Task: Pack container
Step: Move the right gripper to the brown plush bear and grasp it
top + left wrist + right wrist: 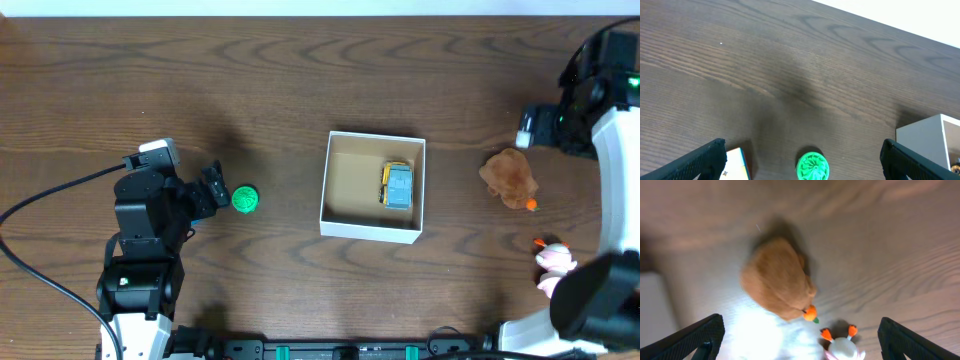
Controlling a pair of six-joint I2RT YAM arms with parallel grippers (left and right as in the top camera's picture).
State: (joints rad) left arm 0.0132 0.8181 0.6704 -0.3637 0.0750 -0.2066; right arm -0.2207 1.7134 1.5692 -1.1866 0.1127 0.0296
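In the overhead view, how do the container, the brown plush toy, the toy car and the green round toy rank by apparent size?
1. container
2. brown plush toy
3. toy car, lying inside the container
4. green round toy, about half the size of the car

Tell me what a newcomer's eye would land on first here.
The white-walled container in the middle of the overhead view stands out first, with a blue and yellow toy car lying inside toward its right wall. Next comes the bright green round toy to its left, just off the open left claw. Right of the container sit a brown plush and a small pink and white toy.
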